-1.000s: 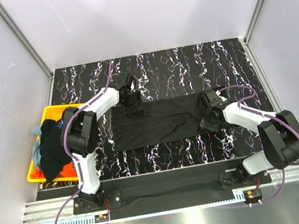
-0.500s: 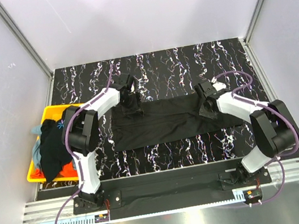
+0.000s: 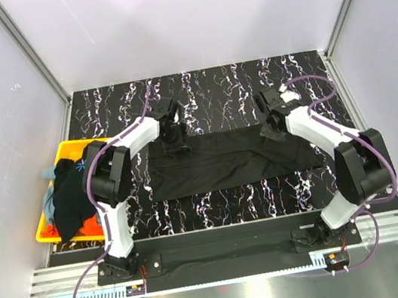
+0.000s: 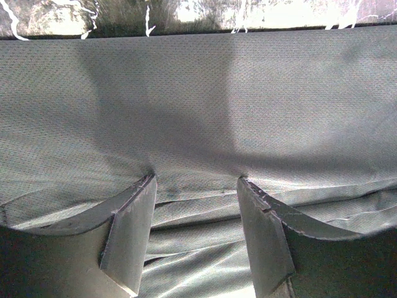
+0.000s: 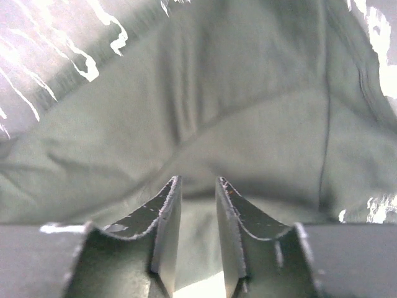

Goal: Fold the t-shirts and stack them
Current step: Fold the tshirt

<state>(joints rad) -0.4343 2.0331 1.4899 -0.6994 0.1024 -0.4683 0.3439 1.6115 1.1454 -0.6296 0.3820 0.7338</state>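
Down at the far edge of the black t-shirt [image 3: 217, 167], our left pincer [image 4: 196, 180] has its two fingers spread wide. The tips are pressed onto the cloth with a couple of loose folds showing between them, and nothing is actually pinched. It hasn't budged from a second ago, same spot near the shirt's far left corner.

Our right pincer [image 5: 197, 180] is the one that moved. Its fingers are only a little apart, a narrow slot with cloth showing behind it. We can't see anything clamped in there, so we'd call it slightly open. A second ago it sat at the shirt's right end, towards the near edge, with the fabric bunched up around it. Now that arm has swung up to the far edge on the right, roughly level with the left pincer. The right end of the shirt lies flatter and reaches a bit further right than before.

The shirt itself is spread as a long sideways band across the middle of the marbled black counter [image 3: 234, 86], between the two arms, with a few creases running along it.

Off at the left edge sits the yellow bin [image 3: 69, 146] with the other t-shirts [image 3: 70, 201] heaped in it. Dark ones are on top, one with a small pale-blue starburst. Some grey-blue pokes out the left and there's orange-red at the bottom. That heap looks the same as before.
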